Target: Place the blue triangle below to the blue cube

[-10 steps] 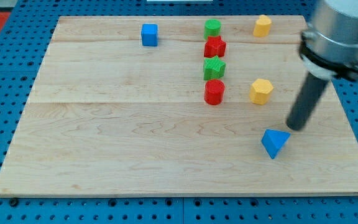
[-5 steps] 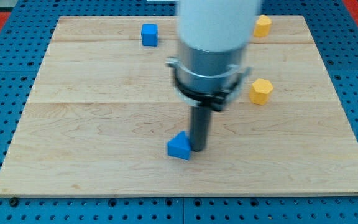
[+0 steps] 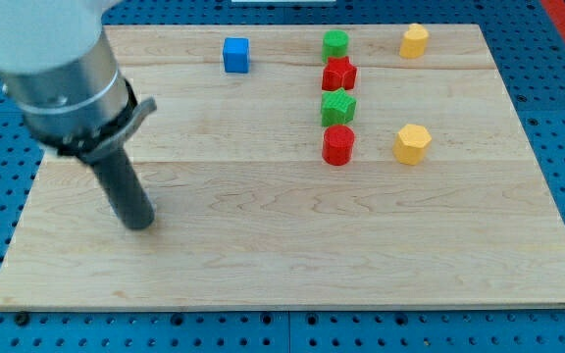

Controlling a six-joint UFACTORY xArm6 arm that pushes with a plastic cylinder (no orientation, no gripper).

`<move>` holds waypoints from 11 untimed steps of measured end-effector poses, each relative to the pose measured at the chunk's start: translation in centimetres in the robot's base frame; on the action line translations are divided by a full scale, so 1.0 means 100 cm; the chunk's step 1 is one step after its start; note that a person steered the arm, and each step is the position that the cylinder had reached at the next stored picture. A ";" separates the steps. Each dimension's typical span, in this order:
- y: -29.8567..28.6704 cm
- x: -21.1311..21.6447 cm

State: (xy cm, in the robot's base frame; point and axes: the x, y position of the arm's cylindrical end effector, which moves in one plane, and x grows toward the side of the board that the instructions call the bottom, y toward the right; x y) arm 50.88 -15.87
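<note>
The blue cube point(image 3: 235, 55) sits near the view's top edge of the wooden board point(image 3: 292, 265), left of centre. The blue triangle does not show anywhere in the camera view; it may be hidden behind the arm, but I cannot tell. My tip point(image 3: 141, 225) rests on the board at the view's lower left, far below and left of the blue cube. The arm's grey body covers the board's upper left corner.
A column of blocks stands right of centre: a green cylinder point(image 3: 335, 42), a red star point(image 3: 338, 73), a green star point(image 3: 337, 107) and a red cylinder point(image 3: 337, 145). A yellow block point(image 3: 414, 40) is at the top right, and a yellow hexagon point(image 3: 412, 143) lies below it.
My tip has swept from the view's right across to the lower left, pushing the blue triangle leftward along the way. The triangle showed beside the tip before and is now out of sight.
</note>
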 end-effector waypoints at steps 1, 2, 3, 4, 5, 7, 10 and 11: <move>0.000 -0.056; 0.000 -0.034; -0.024 -0.029; -0.046 -0.079; 0.005 -0.090; 0.028 -0.109; -0.110 -0.157; -0.087 -0.163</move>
State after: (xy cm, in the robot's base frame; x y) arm 34.60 -24.62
